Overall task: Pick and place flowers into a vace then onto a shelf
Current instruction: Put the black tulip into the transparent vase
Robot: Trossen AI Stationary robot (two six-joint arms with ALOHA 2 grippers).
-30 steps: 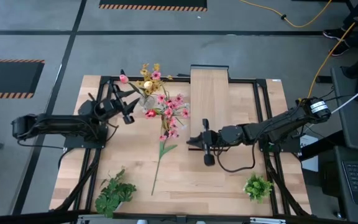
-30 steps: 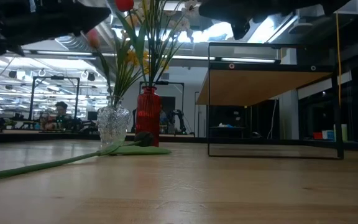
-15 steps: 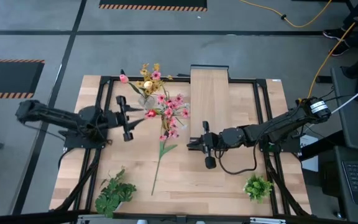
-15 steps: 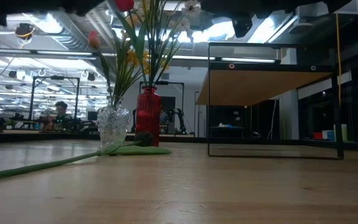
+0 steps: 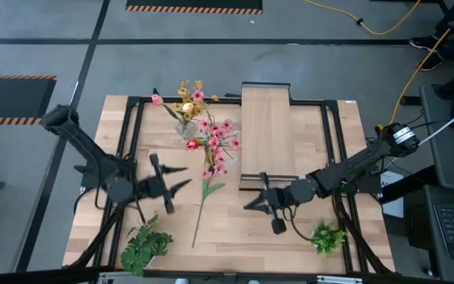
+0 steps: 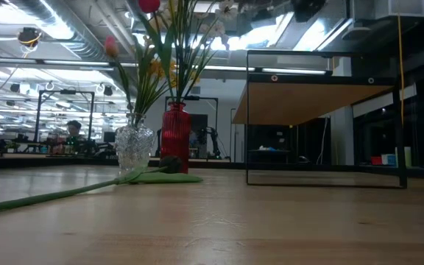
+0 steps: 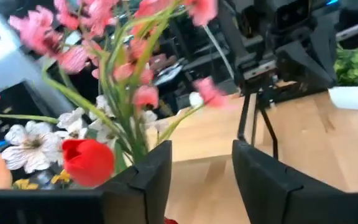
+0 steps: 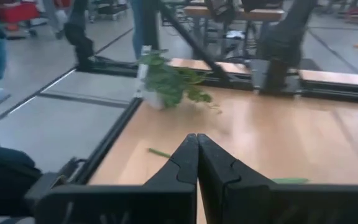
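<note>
The clear glass vace (image 5: 186, 126) (image 6: 135, 150) stands at the table's far left-middle with several flowers (image 5: 186, 96) in it. One long-stemmed flower (image 5: 202, 207) lies flat on the table, its head (image 5: 217, 150) toward the vace. The light-wood shelf (image 5: 268, 130) (image 6: 311, 103) stands to its right. My left gripper (image 5: 186, 176) (image 7: 201, 177) hovers open just left of the lying stem, pointing right, nothing between its fingers. My right gripper (image 5: 247, 205) (image 8: 196, 163) hovers shut, right of the stem.
Two bushy green bunches sit near the front edge, one at the left (image 5: 144, 244) and one at the right (image 5: 327, 235). A red vace with flowers stands beside the clear vace in the low view. A dark frame (image 5: 333, 118) runs along the table's sides.
My left gripper has swung from beside the vace toward the table's near edge and turned to point right at the lying stem, staying open. My right gripper has drifted toward the near edge, still shut. The flowers and the vace have not moved.
</note>
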